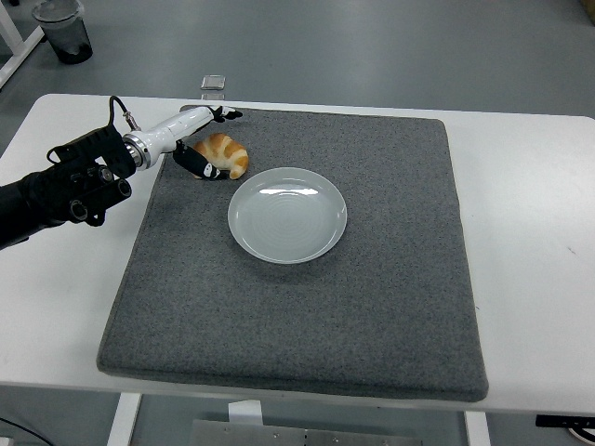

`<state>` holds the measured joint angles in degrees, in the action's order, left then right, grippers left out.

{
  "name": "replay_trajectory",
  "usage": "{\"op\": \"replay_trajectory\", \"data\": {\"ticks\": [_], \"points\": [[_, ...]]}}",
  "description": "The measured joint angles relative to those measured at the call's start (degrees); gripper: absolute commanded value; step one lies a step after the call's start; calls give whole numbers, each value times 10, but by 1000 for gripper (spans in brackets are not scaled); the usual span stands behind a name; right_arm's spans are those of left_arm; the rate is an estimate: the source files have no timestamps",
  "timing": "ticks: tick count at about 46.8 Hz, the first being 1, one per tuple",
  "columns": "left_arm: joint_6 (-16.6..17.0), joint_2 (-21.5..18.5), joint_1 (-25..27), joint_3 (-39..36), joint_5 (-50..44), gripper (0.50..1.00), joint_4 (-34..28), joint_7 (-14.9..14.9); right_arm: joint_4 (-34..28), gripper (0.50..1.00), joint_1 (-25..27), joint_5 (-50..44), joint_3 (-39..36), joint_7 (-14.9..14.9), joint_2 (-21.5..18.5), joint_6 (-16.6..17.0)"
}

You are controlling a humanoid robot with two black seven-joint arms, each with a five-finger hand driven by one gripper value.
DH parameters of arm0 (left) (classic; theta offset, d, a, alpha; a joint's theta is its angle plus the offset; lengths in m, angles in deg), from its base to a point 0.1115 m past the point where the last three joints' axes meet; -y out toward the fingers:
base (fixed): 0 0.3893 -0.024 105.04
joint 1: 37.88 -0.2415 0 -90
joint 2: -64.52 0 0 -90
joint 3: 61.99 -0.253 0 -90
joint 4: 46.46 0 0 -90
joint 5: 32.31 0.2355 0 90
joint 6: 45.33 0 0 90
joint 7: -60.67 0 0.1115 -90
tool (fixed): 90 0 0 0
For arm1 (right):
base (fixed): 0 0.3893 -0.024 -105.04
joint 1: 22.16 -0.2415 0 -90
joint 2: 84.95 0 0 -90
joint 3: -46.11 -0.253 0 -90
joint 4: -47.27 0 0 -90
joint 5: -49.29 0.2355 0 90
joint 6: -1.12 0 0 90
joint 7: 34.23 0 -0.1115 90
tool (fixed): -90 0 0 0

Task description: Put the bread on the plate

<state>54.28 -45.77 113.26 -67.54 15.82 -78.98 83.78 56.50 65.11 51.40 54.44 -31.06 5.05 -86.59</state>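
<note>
A golden croissant (227, 152) lies on the grey mat (372, 279), at its far left. Just right of it and nearer to me sits a round white plate (287, 215), with nothing on it. My left hand (208, 141) reaches in from the left and brackets the croissant. Its thumb rests against the near left side and the other fingers stretch over the far side. The fingers are spread and have not closed on the bread. My right arm does not show.
The mat covers most of the white table (539, 232). A small grey object (214, 83) lies on the floor beyond the table's far edge, and a dark bin (63, 30) stands at the top left.
</note>
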Motion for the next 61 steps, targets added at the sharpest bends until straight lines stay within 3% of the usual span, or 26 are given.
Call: {"op": "replay_trajectory", "data": {"ticks": [26,43,49,53,59,61], "points": [[2,4,-4,-6,8,825,7,1,0,930,0,0,0,0,0,0],[3,5,-4,-27,13,789,7,1,0,932,0,0,0,0,0,0],[3,5,-3,-29,13,744,7,1,0,932,0,0,0,0,0,0],[3,5,-3,-30,13,684,7,1,0,930,0,0,0,0,0,0],[3,5,-1,-31,14,521,7,2,0,932,0,0,0,0,0,0],[3,5,0,-31,16,500,7,2,0,930,0,0,0,0,0,0]]}}
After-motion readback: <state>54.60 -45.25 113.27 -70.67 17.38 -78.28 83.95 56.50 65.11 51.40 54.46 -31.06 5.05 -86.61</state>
